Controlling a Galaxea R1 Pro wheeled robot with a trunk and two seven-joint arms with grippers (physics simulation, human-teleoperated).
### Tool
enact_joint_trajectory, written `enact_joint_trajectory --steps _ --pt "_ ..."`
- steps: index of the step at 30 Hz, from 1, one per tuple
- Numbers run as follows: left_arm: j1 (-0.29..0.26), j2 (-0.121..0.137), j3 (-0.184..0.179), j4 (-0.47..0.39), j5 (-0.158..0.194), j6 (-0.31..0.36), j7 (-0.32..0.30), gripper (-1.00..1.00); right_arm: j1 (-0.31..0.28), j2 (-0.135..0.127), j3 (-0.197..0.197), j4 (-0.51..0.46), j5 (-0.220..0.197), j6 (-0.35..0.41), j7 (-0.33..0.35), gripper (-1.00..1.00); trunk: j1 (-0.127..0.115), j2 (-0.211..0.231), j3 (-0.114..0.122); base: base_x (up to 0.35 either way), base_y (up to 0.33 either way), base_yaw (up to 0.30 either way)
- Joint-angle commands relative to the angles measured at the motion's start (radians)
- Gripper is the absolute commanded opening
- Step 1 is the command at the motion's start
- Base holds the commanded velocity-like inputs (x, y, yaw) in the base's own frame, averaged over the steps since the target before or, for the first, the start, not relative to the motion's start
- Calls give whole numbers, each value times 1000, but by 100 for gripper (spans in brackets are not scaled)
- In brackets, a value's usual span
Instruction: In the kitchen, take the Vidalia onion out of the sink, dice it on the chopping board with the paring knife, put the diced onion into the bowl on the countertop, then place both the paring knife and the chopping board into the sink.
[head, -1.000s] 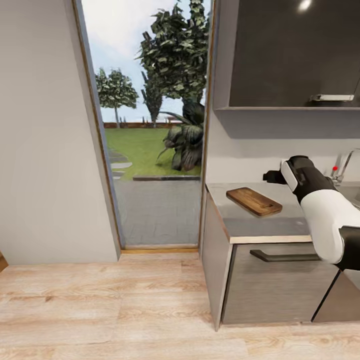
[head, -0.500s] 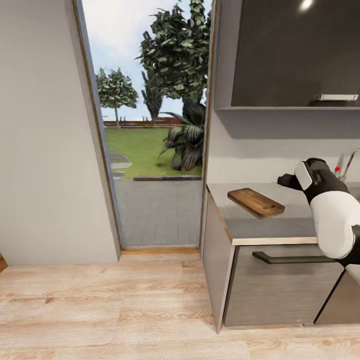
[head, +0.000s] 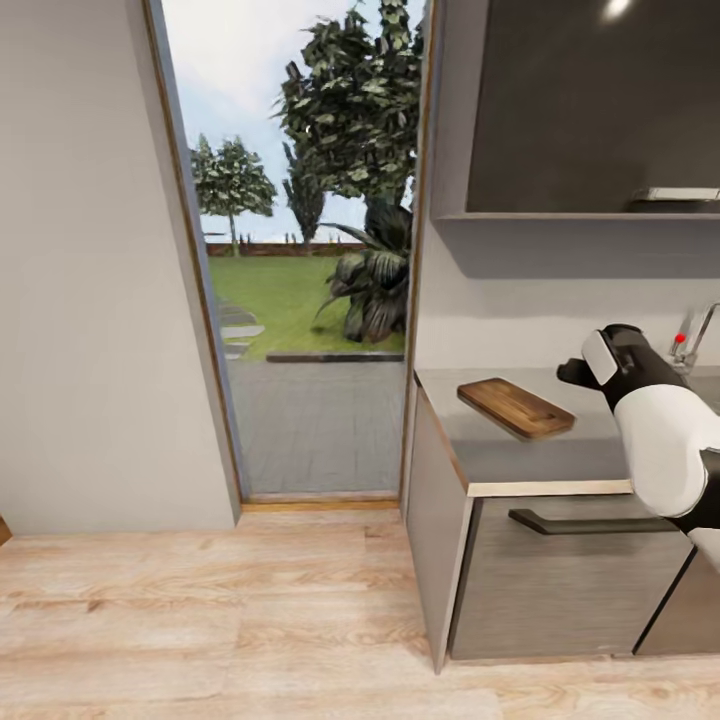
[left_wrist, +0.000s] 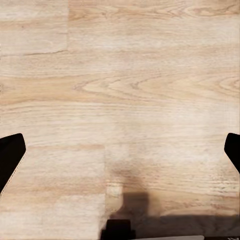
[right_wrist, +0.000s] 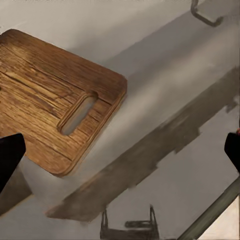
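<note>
The brown wooden chopping board (head: 515, 408) lies flat on the grey countertop (head: 520, 455), close to its left end. In the right wrist view the chopping board (right_wrist: 50, 110) shows its slot-shaped handle hole, with bare countertop (right_wrist: 165, 100) beside it. My right gripper (head: 573, 372) hovers over the countertop just right of the board; the right gripper (right_wrist: 121, 152) is open and holds nothing. My left gripper (left_wrist: 121, 152) is open over the wooden floor (left_wrist: 120, 75). The steel tap (head: 703, 335) with its red knob stands at the far right. The sink basin, onion, paring knife and bowl are out of view.
A tall open doorway (head: 300, 300) to a garden lies left of the counter, with a grey wall (head: 90, 300) left of it. Dark upper cabinets (head: 590, 100) hang over the countertop. A drawer with a dark bar handle (head: 590, 522) fronts the counter. Light wooden floor (head: 220, 610) stretches in front.
My right arm has swung to the right and a little lower, away from the board's far side. The whole view has shifted slightly. The board has not moved.
</note>
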Motion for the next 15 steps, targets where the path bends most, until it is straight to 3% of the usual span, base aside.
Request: enact_joint_trajectory --steps 1,10,15 --pt "0 0 0 -1 0 -1 0 100 -1 1 -4 1 -3 3 -6 100 0 0 -1 261 69 0" --pt "0 0 0 3 0 -1 -1 100 -1 0 -5 43 -2 3 -10 100 0 0 -6 297 48 0" --pt "0 -1 -1 5 0 -1 -1 100 -1 -3 -6 55 -2 2 -10 100 0 0 -12 158 2 0"
